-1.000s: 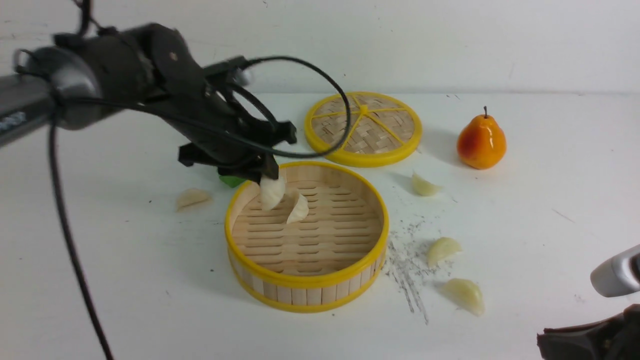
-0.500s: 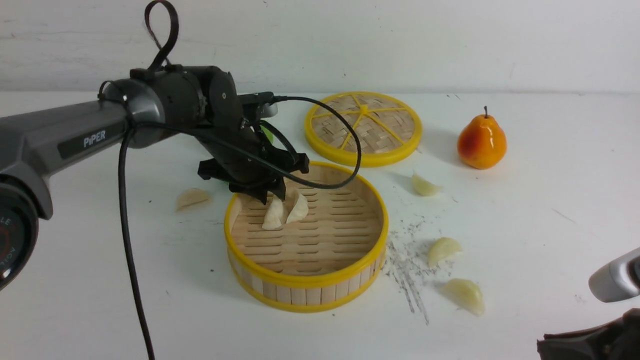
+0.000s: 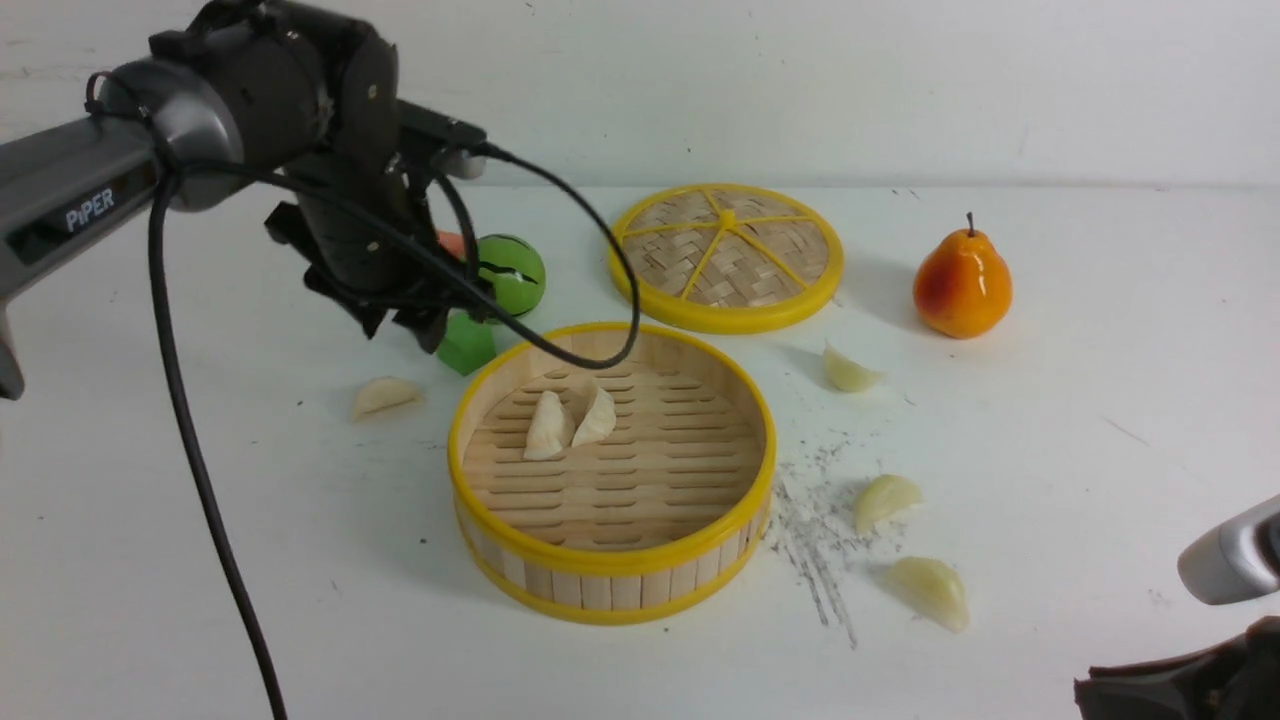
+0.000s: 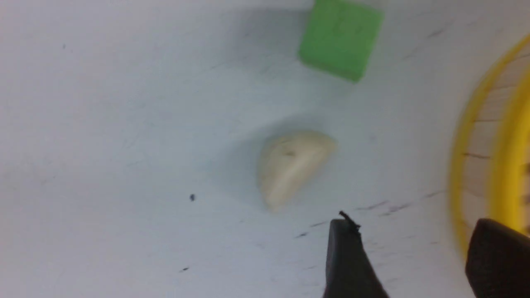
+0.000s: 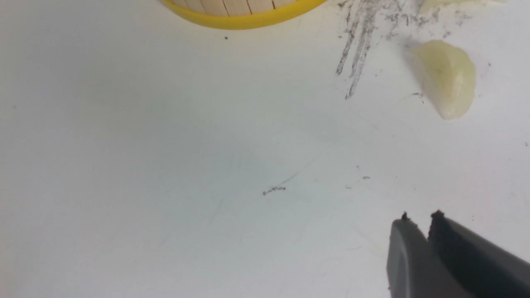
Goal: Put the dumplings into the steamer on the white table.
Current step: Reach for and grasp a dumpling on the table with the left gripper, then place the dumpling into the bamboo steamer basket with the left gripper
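Left tool [image 4: 414, 236] apart, hovering over counter's left side, presumably for the stray dumpling [image 3: 387, 397]; right tool [image 5: 421, 223] nearly together, idle by near right corner

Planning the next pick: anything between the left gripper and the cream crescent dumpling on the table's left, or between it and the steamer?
Nothing visible blocks the left gripper from the cream crescent dumpling. Toward the round wooden steamer, only its raised yellow rim intervenes.
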### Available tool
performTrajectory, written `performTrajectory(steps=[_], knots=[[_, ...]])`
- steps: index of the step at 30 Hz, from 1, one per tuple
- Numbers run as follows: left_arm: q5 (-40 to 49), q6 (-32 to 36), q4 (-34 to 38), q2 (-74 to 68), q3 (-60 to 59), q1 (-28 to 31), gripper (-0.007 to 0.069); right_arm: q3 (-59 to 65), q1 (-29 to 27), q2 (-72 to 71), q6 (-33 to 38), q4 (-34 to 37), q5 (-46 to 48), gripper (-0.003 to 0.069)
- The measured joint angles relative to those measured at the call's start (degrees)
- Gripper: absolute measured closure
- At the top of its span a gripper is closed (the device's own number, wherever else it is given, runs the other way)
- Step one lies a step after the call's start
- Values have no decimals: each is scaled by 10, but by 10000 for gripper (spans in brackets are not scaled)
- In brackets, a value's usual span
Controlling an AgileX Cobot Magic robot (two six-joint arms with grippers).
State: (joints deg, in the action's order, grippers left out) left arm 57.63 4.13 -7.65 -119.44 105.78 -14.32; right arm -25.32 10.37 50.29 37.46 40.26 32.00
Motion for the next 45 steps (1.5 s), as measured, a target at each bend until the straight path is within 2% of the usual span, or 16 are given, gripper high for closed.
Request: performTrajectory(steps=[5,12,14,18,19,23,26,31,34,36,39,45], knots=[[-24,51,-7,-53,-1,38,265,0,0,0,0,0,0,582],[-92,134,4,-99,-1,43,272,0,0,0,0,-18,0,580],[-98,144,7,-106,0,43,290,0,0,0,0,-24,0,579],[-99,151,29,-108,0,43,383,0,0,0,0,-30,-1,575],[-97,147,33,-108,0,43,382,0,0,0,0,-31,-2,576],[-69,107,54,-97,0,43,382,0,0,0,0,-30,-4,573],[-6,49,109,-61,10,43,382,0,0,0,0,-30,-6,568],[14,-7,272,17,31,19,383,0,0,0,0,-31,-17,566],[6,-18,310,22,33,-23,384,0,0,0,0,-31,-18,564],[-20,-41,294,6,33,-64,384,0,0,0,0,-31,-19,564],[-69,-113,213,-28,33,-116,386,0,0,0,0,-30,-19,564],[-122,-245,62,-68,33,-161,386,0,0,0,0,-27,-19,562]])
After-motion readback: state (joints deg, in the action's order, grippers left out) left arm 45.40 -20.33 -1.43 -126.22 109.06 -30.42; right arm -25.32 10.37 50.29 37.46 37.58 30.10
